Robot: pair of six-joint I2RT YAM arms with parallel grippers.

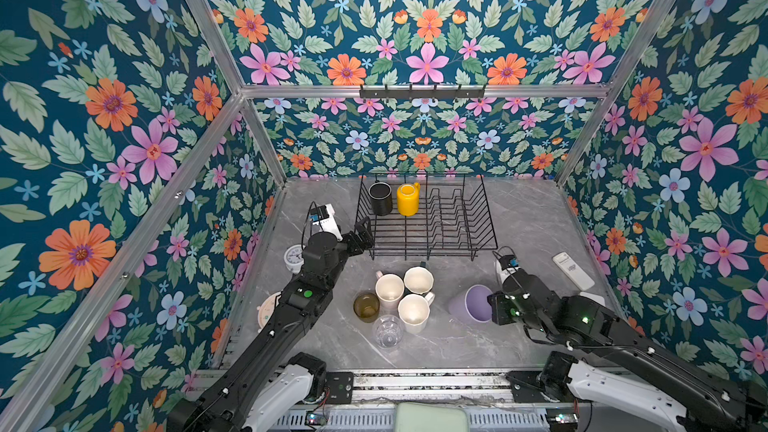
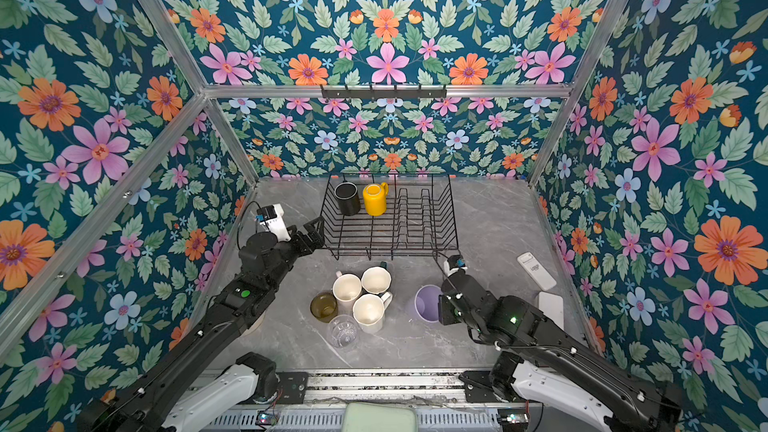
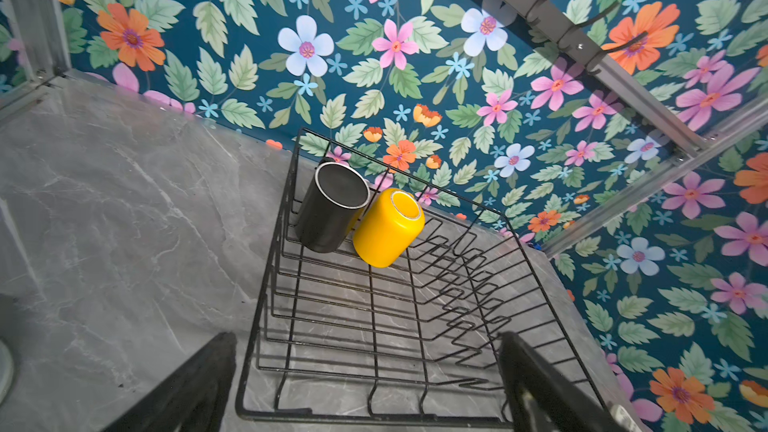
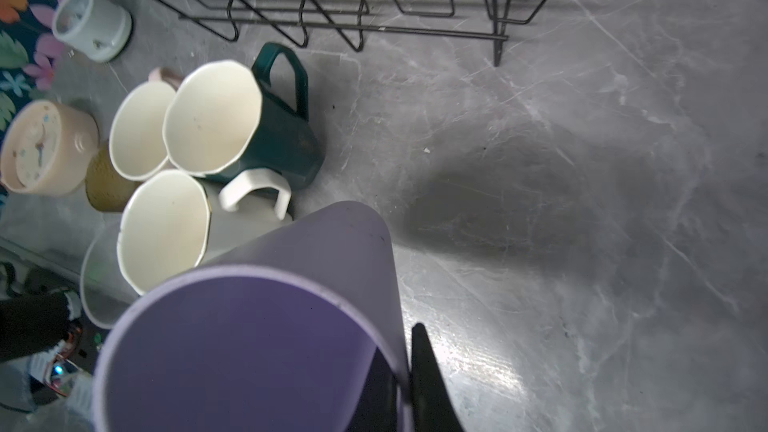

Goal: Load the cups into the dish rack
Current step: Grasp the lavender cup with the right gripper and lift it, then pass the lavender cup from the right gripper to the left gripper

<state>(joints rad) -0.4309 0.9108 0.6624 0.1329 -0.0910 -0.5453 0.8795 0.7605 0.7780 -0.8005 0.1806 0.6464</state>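
The black wire dish rack (image 1: 436, 246) (image 3: 374, 415) stands at the back of the table. A black cup (image 1: 380, 198) and a yellow cup (image 1: 408, 199) stand in its back left corner. My left gripper (image 1: 363, 234) (image 3: 366, 336) hangs open and empty at the rack's front left corner. My right gripper (image 1: 492, 305) (image 4: 405, 351) is shut on the rim of the lilac tumbler (image 1: 473, 304) (image 4: 249, 347), one finger inside and one outside; the tumbler is tilted. Left of it cluster a dark green mug (image 1: 418, 280), a pale pink mug (image 1: 389, 289), a white mug (image 1: 414, 312), an amber glass (image 1: 366, 307) and a clear glass (image 1: 387, 331).
A white clock (image 1: 294, 258) and a peach clock (image 1: 268, 311) sit by the left wall, partly behind my left arm. A white remote (image 1: 573, 270) lies by the right wall. A hook rail (image 1: 422, 91) hangs on the back wall above the rack.
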